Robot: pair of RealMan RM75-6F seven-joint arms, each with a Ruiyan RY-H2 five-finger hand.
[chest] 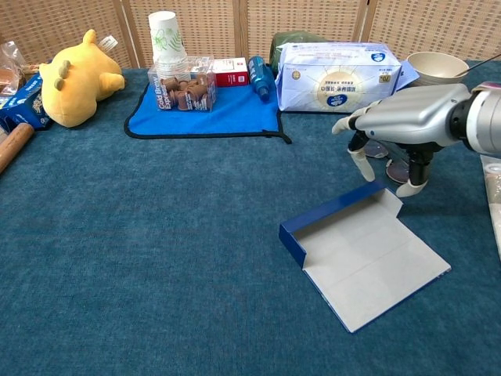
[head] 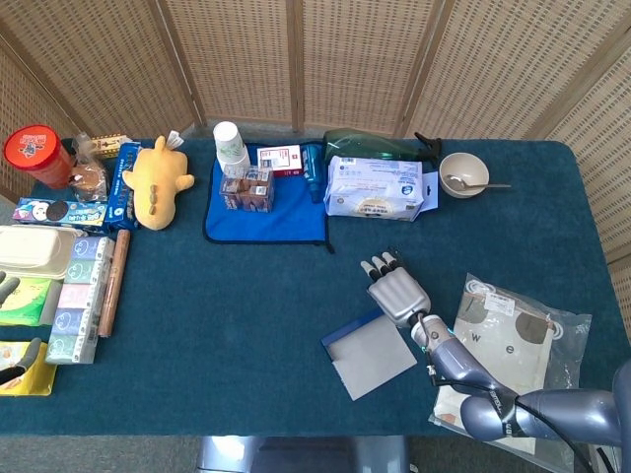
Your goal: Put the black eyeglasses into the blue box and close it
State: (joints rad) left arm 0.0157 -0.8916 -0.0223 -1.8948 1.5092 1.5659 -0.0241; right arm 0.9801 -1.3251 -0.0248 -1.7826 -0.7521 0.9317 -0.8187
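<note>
Two views: chest shows right hand fingers spread, empty, over eyeglasses; head hides them.

Table is covered in matt teal cloth, kinda carpet-fuzzy. The right hand looks like smooth silver metal or plastic with a slight sheen. Blue box seems matt cardboard, and the screen behind is woven wicker.

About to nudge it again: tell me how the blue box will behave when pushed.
The blue box looks like thin card with one side folded upright, so probably light and apt to slide on the cloth. Its open flap lies flat; it may flex rather than stay stiff.
</note>
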